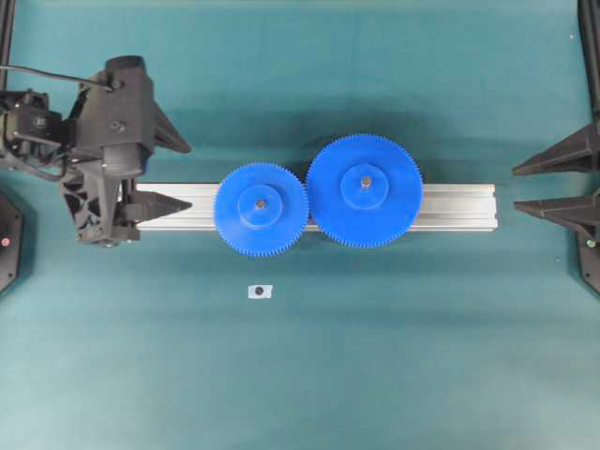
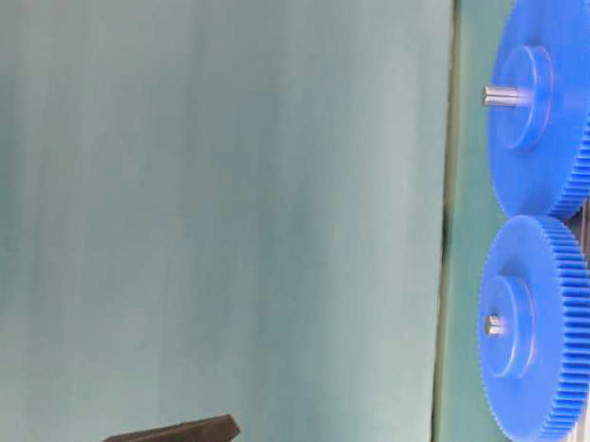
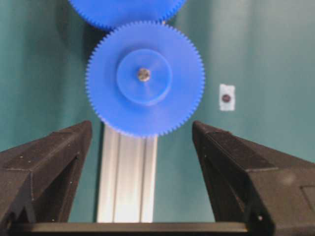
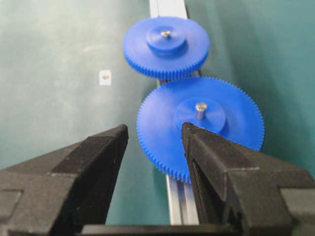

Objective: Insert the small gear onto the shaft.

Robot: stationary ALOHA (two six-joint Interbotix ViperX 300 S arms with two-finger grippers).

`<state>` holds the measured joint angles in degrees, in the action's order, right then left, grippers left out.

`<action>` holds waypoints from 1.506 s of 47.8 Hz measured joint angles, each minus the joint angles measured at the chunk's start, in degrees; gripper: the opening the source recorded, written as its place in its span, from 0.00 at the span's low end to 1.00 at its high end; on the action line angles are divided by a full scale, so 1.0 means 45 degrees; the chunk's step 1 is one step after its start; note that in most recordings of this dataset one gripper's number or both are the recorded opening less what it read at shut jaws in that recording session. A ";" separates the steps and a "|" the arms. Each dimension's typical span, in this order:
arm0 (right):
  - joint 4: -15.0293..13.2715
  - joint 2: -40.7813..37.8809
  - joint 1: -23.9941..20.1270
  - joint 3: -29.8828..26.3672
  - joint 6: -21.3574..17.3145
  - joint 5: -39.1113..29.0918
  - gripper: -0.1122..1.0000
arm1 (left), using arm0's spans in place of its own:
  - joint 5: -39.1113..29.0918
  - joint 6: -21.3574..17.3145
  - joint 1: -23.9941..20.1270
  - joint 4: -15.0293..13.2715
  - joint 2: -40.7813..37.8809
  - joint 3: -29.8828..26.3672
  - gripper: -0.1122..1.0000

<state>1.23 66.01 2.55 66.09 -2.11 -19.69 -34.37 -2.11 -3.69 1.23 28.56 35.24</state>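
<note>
The small gear sits flat on the aluminium rail, its teeth meshed with the wider blue gear. The shaft shows as a grey pin tip in the small gear's hub. My left gripper stands open just left of the small gear, over the rail's left end, holding nothing. My right gripper is open and empty off the rail's right end.
A small white square with a dark centre lies on the green mat in front of the small gear. The wider gear carries its own taller pin. Black frame posts stand at the table's far corners.
</note>
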 measured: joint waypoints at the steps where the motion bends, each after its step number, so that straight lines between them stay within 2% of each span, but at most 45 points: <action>1: 0.0000 0.0000 0.0000 0.0000 -0.0020 0.0000 0.64 | 0.0000 -0.0020 0.0020 0.0000 0.0020 0.0020 0.83; 54: 0.0000 -0.0020 0.0000 0.0000 -0.0020 0.0000 0.64 | 0.0176 0.0039 0.0352 0.0000 0.0684 0.0859 0.83; 72: 0.0000 0.0059 0.0000 0.0020 -0.0020 0.0000 0.64 | 0.0977 0.0059 0.0352 0.0000 0.0703 0.1094 0.83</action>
<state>1.23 66.27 2.55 66.18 -2.20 -19.69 -29.97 -1.85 -2.11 1.23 31.73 40.17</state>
